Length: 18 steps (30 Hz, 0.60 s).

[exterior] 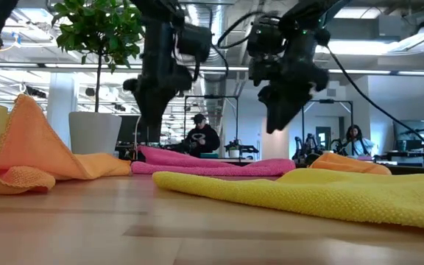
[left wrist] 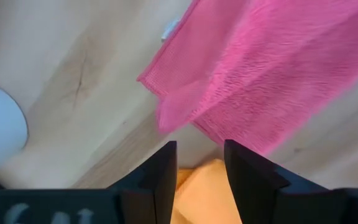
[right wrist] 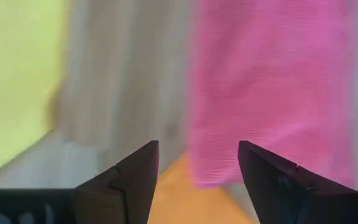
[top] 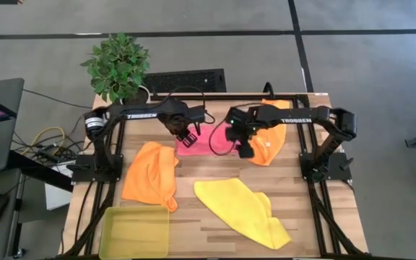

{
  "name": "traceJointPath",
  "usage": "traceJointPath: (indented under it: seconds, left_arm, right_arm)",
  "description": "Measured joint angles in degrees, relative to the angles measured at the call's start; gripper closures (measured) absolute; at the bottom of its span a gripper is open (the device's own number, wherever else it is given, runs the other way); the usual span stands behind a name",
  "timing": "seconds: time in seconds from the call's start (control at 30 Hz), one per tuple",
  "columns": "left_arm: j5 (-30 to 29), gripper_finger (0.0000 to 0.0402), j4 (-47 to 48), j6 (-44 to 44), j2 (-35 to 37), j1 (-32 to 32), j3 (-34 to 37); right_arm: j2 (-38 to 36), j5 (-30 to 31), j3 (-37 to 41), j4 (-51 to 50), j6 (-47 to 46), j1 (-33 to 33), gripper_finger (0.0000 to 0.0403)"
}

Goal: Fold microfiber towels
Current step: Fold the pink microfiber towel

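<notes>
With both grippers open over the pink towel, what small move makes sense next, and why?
Probably lower both arms to grasp the pink towel. The left gripper and right gripper are open and empty above the pink towel, which lies flat on the table. The orange towel beside it is crumpled, likely next.

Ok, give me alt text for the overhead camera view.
Both grippers, left and right, hang open over a pink towel at the table's far side. Two orange towels, a yellow towel and a tray lie around.
</notes>
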State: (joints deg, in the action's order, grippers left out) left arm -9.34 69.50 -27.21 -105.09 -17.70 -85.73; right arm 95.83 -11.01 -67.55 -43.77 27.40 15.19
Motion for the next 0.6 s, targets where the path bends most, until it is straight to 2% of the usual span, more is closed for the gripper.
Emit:
traceJointPath:
  seconds: [0.13, 0.33, 0.6]
  left_arm:
    - [0.0, 0.0275, 0.0, -1.3, 4.3, 1.0, 0.0]
    - [-0.2, 0.0275, 0.0, -5.3, 9.4, 2.7, 0.0]
    - [-0.3, 0.0276, 0.0, -6.8, 12.5, 4.1, 0.0]
  right_arm:
    - [0.0, 1.0, 2.0, 1.1, 5.4, -3.1, 0.0159]
    - [0.0, 7.5, 5.6, 10.9, 4.3, -5.5, 0.0159]
    - [0.0, 9.0, 11.1, 18.0, 4.1, -6.2, 0.0159]
